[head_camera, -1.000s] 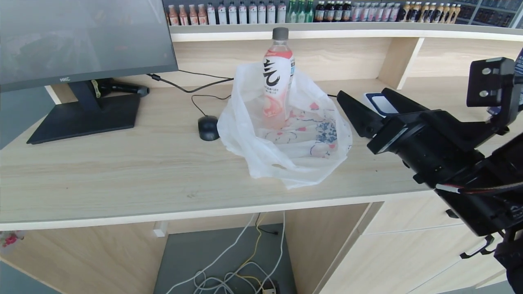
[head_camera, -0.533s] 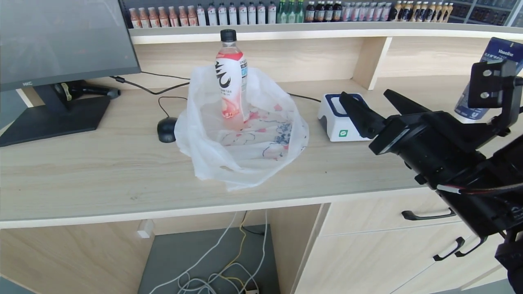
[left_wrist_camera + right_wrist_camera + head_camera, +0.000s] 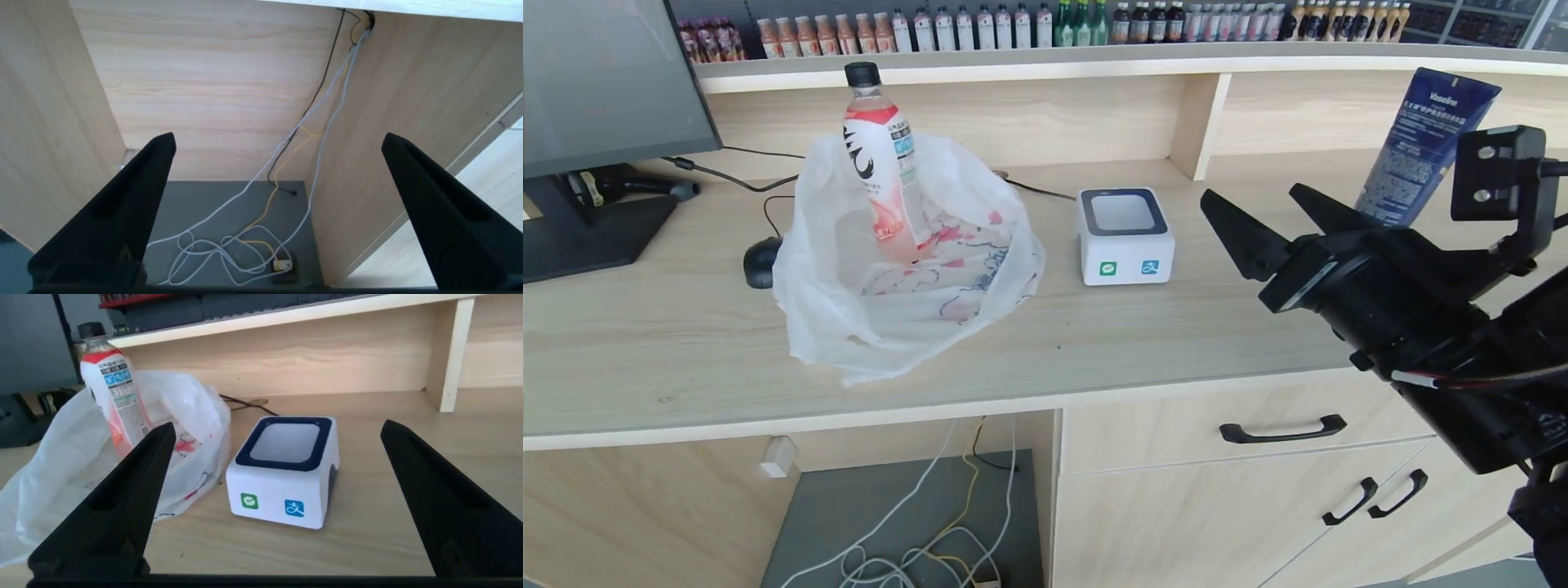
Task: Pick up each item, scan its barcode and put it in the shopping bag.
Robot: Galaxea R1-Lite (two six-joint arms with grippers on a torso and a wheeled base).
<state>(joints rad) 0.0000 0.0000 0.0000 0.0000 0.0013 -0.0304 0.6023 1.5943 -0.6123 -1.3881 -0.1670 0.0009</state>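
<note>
A pink drink bottle (image 3: pixel 882 163) stands upright inside the white plastic shopping bag (image 3: pixel 907 278) on the wooden counter (image 3: pixel 670 343). To the bag's right sits a white box scanner (image 3: pixel 1125 237) with a dark window on top. A blue tube (image 3: pixel 1425 139) leans upright at the counter's far right. My right gripper (image 3: pixel 1250 193) hovers open and empty above the counter, right of the scanner, pointing toward it. In the right wrist view the scanner (image 3: pixel 286 486), the bottle (image 3: pixel 110 384) and the bag (image 3: pixel 49 482) lie ahead of that gripper (image 3: pixel 274 433). My left gripper (image 3: pixel 278 139) is open and empty, below the counter.
A monitor (image 3: pixel 605 73) and a black mouse (image 3: pixel 760 261) sit left of the bag. A raised shelf with several bottles (image 3: pixel 1094 20) runs along the back. Drawers with black handles (image 3: pixel 1282 429) are under the counter, beside loose cables (image 3: pixel 915 531) on the floor.
My whole body has moved to the right, so the whole scene has shifted left. The scanner and the blue tube have come fully into view. The bottle and bag have not moved.
</note>
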